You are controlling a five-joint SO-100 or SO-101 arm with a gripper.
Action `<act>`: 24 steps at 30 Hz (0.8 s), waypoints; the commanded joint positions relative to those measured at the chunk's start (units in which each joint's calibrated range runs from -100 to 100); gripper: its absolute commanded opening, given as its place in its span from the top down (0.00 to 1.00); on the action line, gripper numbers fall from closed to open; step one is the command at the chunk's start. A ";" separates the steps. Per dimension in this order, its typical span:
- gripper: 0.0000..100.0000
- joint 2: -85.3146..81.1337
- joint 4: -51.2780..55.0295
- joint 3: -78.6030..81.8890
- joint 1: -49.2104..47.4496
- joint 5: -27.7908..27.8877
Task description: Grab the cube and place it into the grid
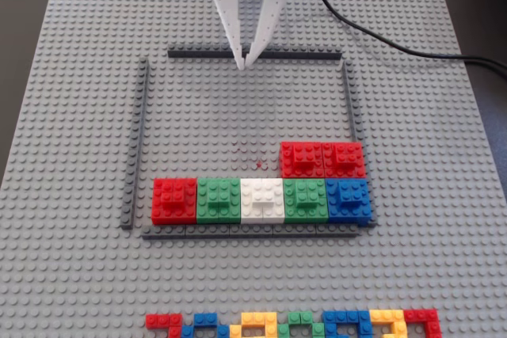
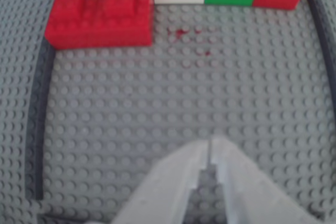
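Observation:
My white gripper (image 1: pixel 245 65) hangs shut and empty at the far side of the grid (image 1: pixel 230 116), just by its far dark strip (image 1: pixel 293 55). Three red cubes stand inside the grid. One (image 1: pixel 174 199) is at the left end of a near row, beside green (image 1: pixel 218 199), white (image 1: pixel 262 199), green (image 1: pixel 306 199) and blue (image 1: pixel 348 199) blocks. Two others (image 1: pixel 303 158) (image 1: pixel 344 158) sit side by side behind the row's right end. In the wrist view the gripper (image 2: pixel 210 143) points at bare grid (image 2: pixel 157 98), and the red pair (image 2: pixel 100 17) lies ahead on the left.
A flat multicoloured brick strip (image 1: pixel 293 324) lies at the baseplate's near edge. A black cable (image 1: pixel 396 45) runs off to the right behind the arm. Tiny red specks (image 1: pixel 257 165) mark the studs mid-grid. The grid's side strips (image 1: pixel 136 144) (image 1: pixel 350 100) bound its bare middle.

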 commanded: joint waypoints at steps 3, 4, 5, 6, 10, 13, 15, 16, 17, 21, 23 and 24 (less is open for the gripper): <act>1.00 -2.12 1.58 0.53 -0.35 -1.07; 1.00 -2.12 1.68 0.53 -0.35 -1.17; 1.00 -2.12 1.88 0.53 -0.35 -1.27; 1.00 -2.12 1.97 0.53 -0.35 -1.32; 1.00 -2.12 2.51 0.53 -0.35 -1.71; 1.00 -2.12 2.61 0.53 -0.35 -1.81; 1.00 -2.12 2.71 0.53 -0.35 -1.81; 1.00 -2.12 2.76 0.53 -0.35 -1.86; 1.00 -2.12 2.85 0.53 -0.50 -1.90; 1.00 -2.12 2.90 0.53 -0.57 -1.90; 1.00 -2.12 2.76 0.53 -0.57 -1.90; 1.00 -2.12 2.71 0.53 -0.57 -1.90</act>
